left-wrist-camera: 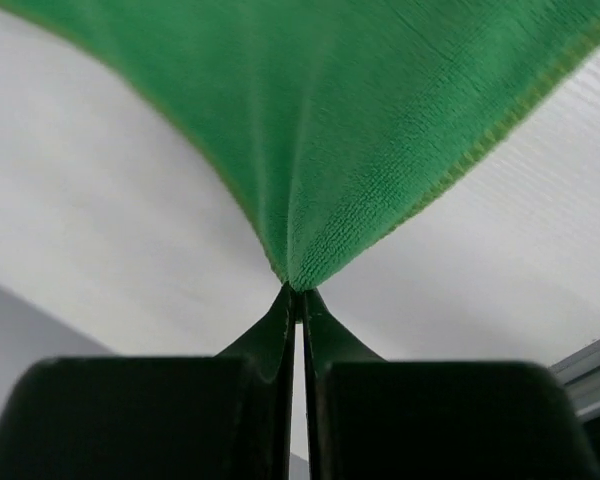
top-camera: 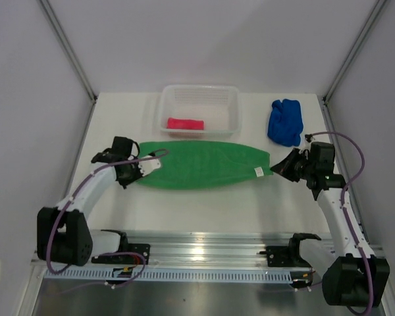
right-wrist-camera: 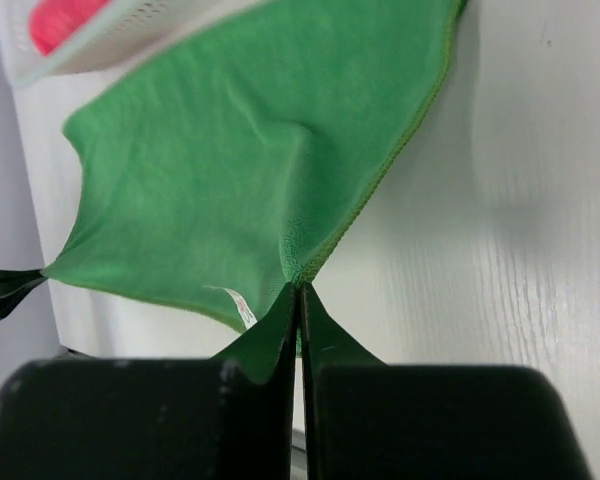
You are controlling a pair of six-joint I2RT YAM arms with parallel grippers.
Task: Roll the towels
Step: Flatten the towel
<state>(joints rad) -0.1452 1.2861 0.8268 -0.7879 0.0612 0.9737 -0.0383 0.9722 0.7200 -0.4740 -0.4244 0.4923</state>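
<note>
The green towel is stretched out left to right across the middle of the table. My left gripper is shut on its left end, the cloth corner pinched at the fingertips. At the other end my right gripper is shut on the right corner, close to a small white tag. The pink towel lies folded inside the basket; a bit of it shows in the right wrist view. The blue towel lies bunched at the back right.
A white mesh basket stands at the back centre, just behind the green towel. Grey walls close in the table on the left, right and back. A metal rail runs along the near edge.
</note>
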